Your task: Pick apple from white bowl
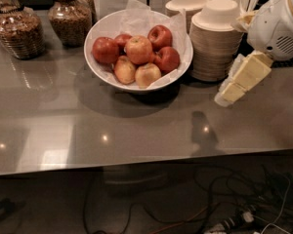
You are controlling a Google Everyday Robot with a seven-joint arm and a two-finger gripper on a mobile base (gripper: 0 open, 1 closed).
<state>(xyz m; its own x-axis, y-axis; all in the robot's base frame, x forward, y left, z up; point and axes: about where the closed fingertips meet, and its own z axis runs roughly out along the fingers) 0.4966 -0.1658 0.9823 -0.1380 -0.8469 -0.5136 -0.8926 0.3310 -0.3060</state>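
Note:
The white bowl (pixel 98 70) stands at the back middle of the grey table and is lined with crumpled white paper. It holds several apples. The orange-red apple with a yellowish blush (pixel 139 49) lies on top in the middle, with deep red apples (pixel 105 49) around it and paler yellow ones (pixel 147 74) in front. My gripper (pixel 225 97) is cream-coloured and hangs from the white arm (pixel 278 28) at the right. It is well above the table, to the right of the bowl and apart from it, in front of the stacked bowls.
Two stacks of cream disposable bowls (pixel 216 40) stand right of the white bowl, close to my gripper. Glass jars of granola (pixel 20 30) (pixel 71 16) stand at the back left. The table's front edge (pixel 136 165) runs across, with cables (pixel 224 213) on the floor below.

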